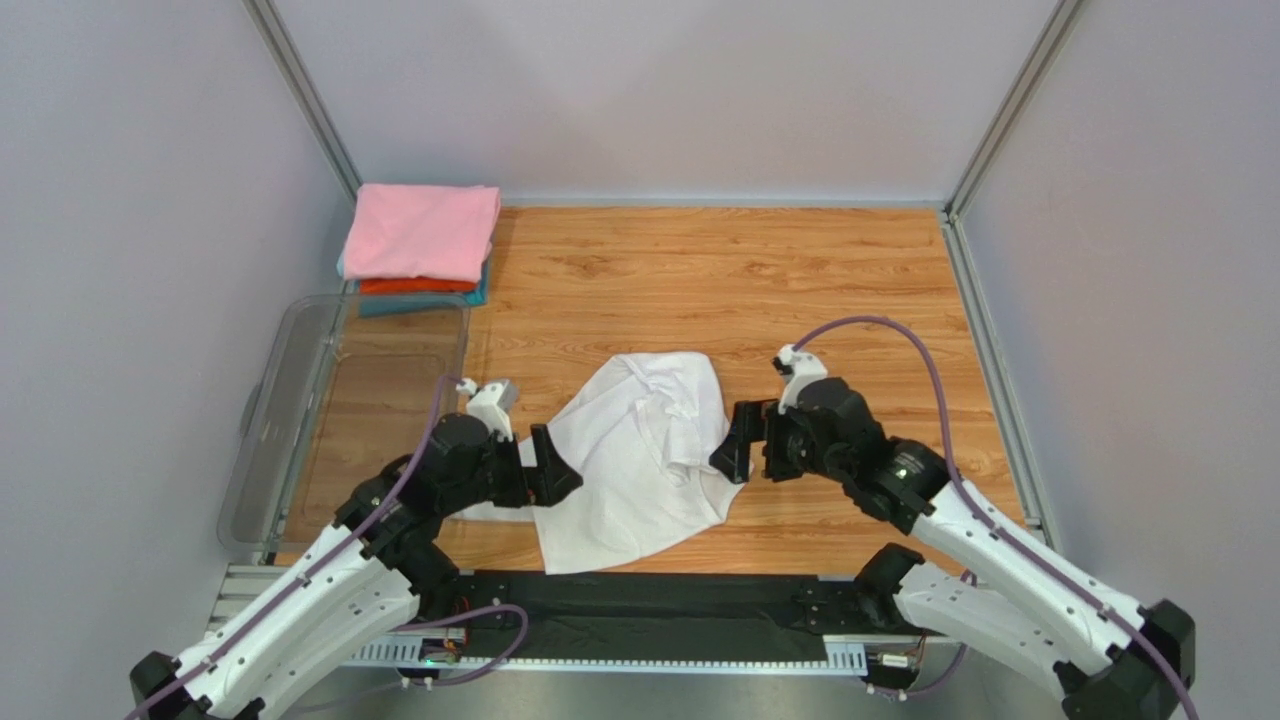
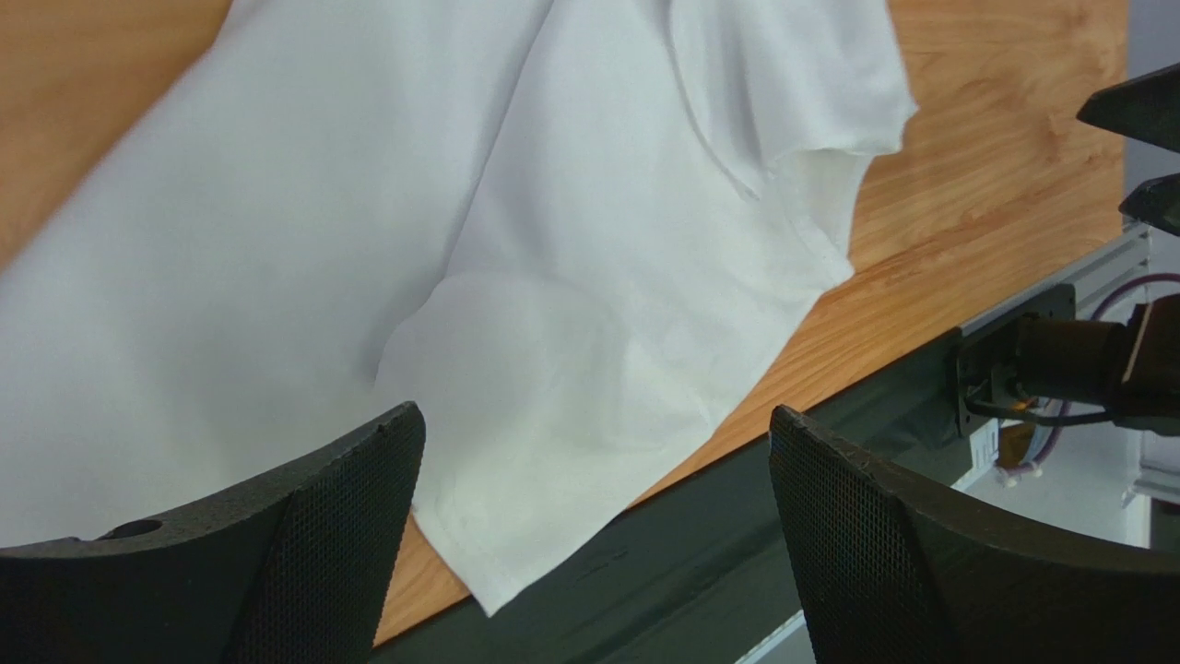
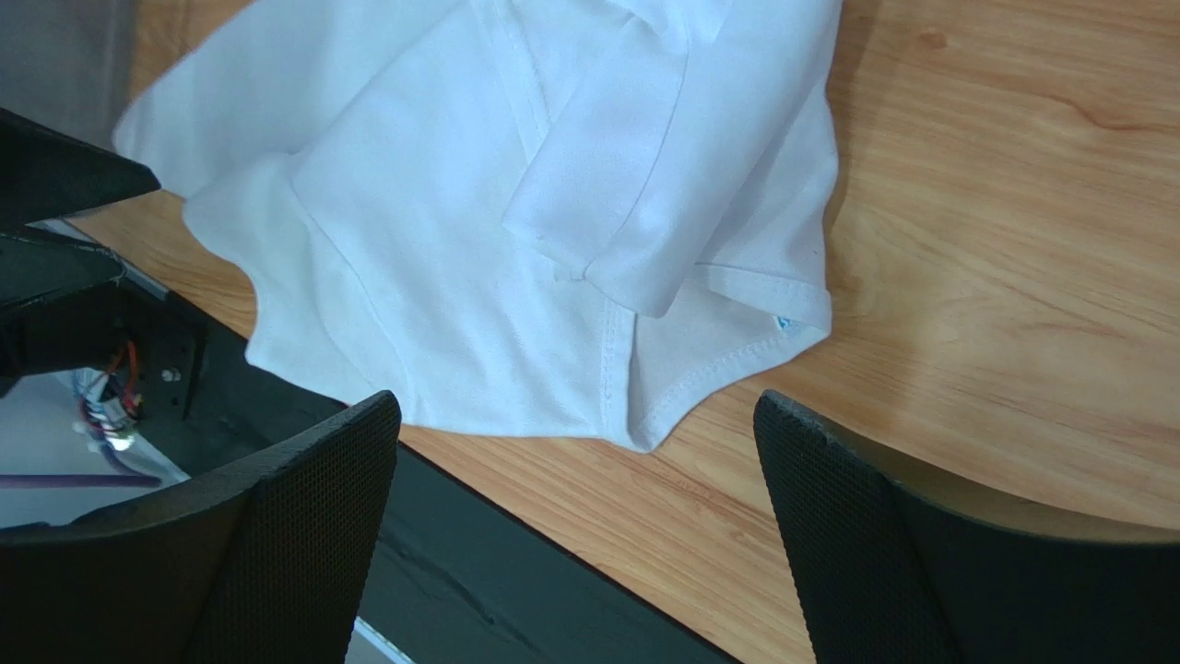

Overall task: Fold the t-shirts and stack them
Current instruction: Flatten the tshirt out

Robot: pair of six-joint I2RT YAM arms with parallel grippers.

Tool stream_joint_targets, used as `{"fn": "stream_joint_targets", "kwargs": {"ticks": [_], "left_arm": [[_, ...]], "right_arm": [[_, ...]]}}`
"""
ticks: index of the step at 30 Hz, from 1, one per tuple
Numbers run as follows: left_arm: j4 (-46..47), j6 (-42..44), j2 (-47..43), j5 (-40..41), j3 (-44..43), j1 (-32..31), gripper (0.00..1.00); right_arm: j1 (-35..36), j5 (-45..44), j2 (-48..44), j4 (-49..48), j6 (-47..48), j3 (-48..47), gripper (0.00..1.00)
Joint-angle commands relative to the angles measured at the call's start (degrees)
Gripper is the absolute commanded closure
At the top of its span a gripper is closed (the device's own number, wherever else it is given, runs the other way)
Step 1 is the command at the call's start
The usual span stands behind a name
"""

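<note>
White t-shirt (image 1: 639,450) lies crumpled between left fingers (image 2: 319,540) and right fingers (image 3: 277,554), both pairs spread, holding nothing; folds obscure its sleeves, wrist views crop its far edge.

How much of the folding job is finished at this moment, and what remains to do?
Done: three folded tees are stacked at the back left, pink tee on orange-red tee on teal tee. In hand: nothing is gripped; the left gripper and right gripper are open on either side of the white t-shirt, which lies crumpled. Left: fold it and add it to the stack.
</note>
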State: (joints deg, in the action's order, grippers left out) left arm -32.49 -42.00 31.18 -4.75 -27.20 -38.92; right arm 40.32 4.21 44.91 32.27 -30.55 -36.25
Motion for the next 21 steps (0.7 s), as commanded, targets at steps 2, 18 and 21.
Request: {"fn": "stream_joint_targets", "kwargs": {"ticks": [2,18,21], "left_arm": [[-4.1,-9.9,-7.7,-2.3,6.4,0.0,0.02],[3.2,-12.9,-1.5,-7.3,17.4,-0.1,0.6],[5.6,-12.7,-0.7,-7.7,17.9,-0.1,0.97]], "right_arm": [[7.4,-13.9,9.7,-6.9,-3.5,-1.3,0.0],[10.2,-20.4,36.7,-11.9,-6.6,-11.0,0.64],[10.2,-20.6,35.9,-11.9,-7.3,-10.6,0.83]]}}
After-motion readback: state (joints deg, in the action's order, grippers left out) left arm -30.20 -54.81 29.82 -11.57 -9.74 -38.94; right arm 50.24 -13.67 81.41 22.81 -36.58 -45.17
